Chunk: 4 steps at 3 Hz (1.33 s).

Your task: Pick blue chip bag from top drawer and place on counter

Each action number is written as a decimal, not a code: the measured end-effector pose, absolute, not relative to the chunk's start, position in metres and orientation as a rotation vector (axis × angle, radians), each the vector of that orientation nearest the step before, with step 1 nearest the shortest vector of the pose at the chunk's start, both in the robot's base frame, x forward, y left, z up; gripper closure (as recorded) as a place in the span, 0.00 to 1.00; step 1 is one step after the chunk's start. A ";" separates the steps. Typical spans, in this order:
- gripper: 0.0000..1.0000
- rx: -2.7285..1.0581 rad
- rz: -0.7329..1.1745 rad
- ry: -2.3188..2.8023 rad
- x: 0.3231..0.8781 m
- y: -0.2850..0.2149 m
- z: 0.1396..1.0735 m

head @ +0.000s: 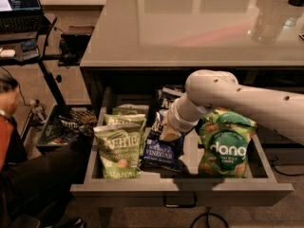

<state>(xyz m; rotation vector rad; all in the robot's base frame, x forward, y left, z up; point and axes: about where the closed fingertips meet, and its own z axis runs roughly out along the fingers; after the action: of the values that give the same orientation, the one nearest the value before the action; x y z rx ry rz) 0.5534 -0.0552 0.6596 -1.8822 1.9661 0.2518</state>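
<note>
The top drawer [180, 188] is pulled open below the counter [190, 27]. The blue chip bag [161, 152], dark navy with white "Vinegar" lettering, stands in the drawer's middle, leaning back. My gripper [169, 133] reaches down from the right on a white arm [237, 96] and sits at the bag's upper right edge, touching it. The upper part of the bag is partly hidden behind the gripper.
Three light green jalapeno bags [118, 148] stand left of the blue bag. A green Dang bag [225, 144] stands right of it, under my arm. Another dark bag [168, 95] lies at the drawer's back. A person [12, 141] sits at the left, with a laptop stand [28, 27] behind.
</note>
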 end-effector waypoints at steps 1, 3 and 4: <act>1.00 -1.905 0.241 1.926 0.547 -0.050 0.695; 1.00 -1.997 -0.005 1.839 0.534 -0.038 0.801; 1.00 -1.959 -0.094 1.804 0.539 -0.049 0.853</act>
<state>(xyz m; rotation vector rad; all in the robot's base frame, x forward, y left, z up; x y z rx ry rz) 0.5385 -0.0488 0.8525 -1.9595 1.8037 -0.0935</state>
